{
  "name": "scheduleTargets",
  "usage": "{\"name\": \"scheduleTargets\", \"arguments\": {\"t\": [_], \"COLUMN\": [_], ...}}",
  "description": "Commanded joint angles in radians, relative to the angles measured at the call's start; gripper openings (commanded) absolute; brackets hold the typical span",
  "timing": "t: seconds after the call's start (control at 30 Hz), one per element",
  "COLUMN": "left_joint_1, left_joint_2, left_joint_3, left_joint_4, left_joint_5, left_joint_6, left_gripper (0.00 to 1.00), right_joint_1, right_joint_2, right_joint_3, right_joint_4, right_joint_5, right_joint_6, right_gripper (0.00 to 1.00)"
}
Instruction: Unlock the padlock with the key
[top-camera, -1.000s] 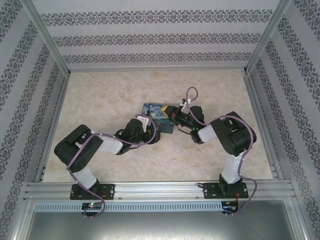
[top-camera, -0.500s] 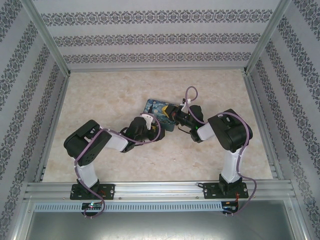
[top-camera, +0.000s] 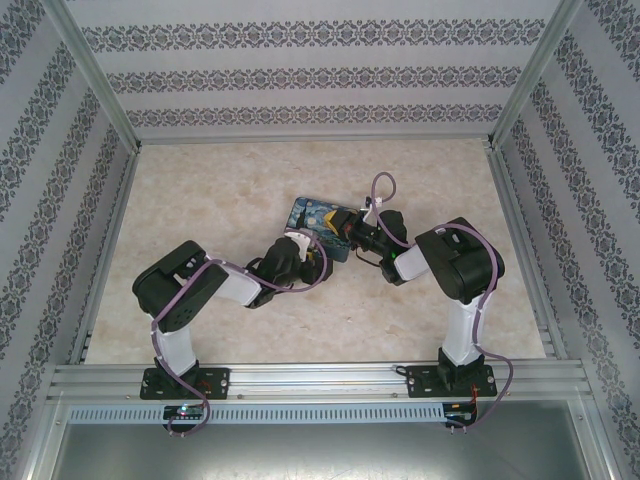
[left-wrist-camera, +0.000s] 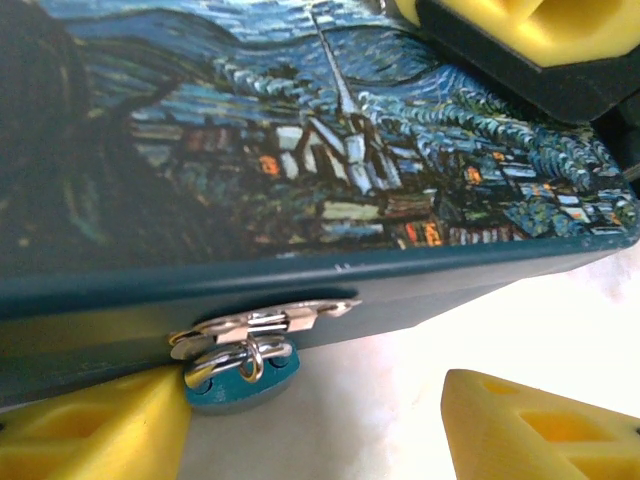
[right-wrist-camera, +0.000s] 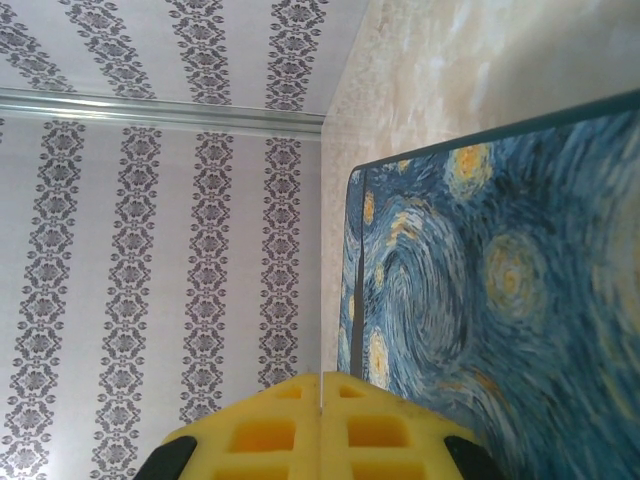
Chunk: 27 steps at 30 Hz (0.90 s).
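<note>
Left gripper (left-wrist-camera: 312, 405) open along bottom of frame, its left finger just beside padlock (left-wrist-camera: 240, 372), padlock hanging off hasp (left-wrist-camera: 262, 322) on tin (left-wrist-camera: 300, 170) front edge, lower left, right gripper (right-wrist-camera: 321, 390) fingers pressed together, bottom centre.

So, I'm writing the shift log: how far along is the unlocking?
Done: nothing yet; the small teal-and-silver metal padlock hangs, apparently closed, from the silver hasp of the rectangular starry-night painted tin. In hand: the open left end effector straddles the padlock; the shut right end effector sits over the tin's lid. Left: getting the key in, turning it, freeing the shackle.
</note>
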<state>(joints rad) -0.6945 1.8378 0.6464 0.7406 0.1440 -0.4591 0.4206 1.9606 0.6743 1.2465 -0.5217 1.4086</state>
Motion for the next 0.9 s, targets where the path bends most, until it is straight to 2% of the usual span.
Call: {"name": "scheduleTargets", "arguments": {"t": [0.0, 0.1, 0.17, 0.3, 0.5, 0.67, 0.77, 0.87], "left_joint_1": [0.001, 0.0, 0.001, 0.001, 0.001, 0.003, 0.003, 0.006], "left_joint_2": [0.044, 0.049, 0.043, 0.05, 0.102, 0.093, 0.016, -0.093], "left_joint_3": [0.026, 0.056, 0.054, 0.038, 0.011, -0.044, -0.082, -0.091], "left_joint_4": [-0.078, -0.077, -0.028, 0.103, 0.23, 0.286, 0.244, 0.102], "left_joint_5": [-0.032, 0.094, 0.197, 0.308, 0.298, 0.236, 0.189, 0.133], "left_joint_6": [0.03, 0.009, -0.048, -0.2, -0.332, -0.367, -0.335, -0.263], "left_gripper": [0.67, 0.66, 0.65, 0.64, 0.64, 0.65, 0.66, 0.67], "right_joint_1": [-0.009, -0.011, -0.011, -0.014, -0.017, -0.019, -0.018, -0.022], "right_joint_2": [0.019, 0.026, 0.033, 0.044, 0.044, 0.038, 0.038, 0.041], "right_joint_3": [0.005, 0.004, 0.004, 0.001, 0.001, 0.001, 0.0, 0.0], "right_joint_4": [0.051, 0.051, 0.053, 0.06, 0.062, 0.056, 0.055, 0.054], "right_joint_5": [-0.018, -0.017, -0.017, -0.017, -0.019, -0.02, -0.019, -0.024], "right_joint_6": [0.0, -0.002, -0.002, 0.0, 0.003, 0.003, 0.003, 0.004], "right_gripper": [0.0, 0.0, 0.0, 0.0, 0.0, 0.0, 0.0, 0.0]}}
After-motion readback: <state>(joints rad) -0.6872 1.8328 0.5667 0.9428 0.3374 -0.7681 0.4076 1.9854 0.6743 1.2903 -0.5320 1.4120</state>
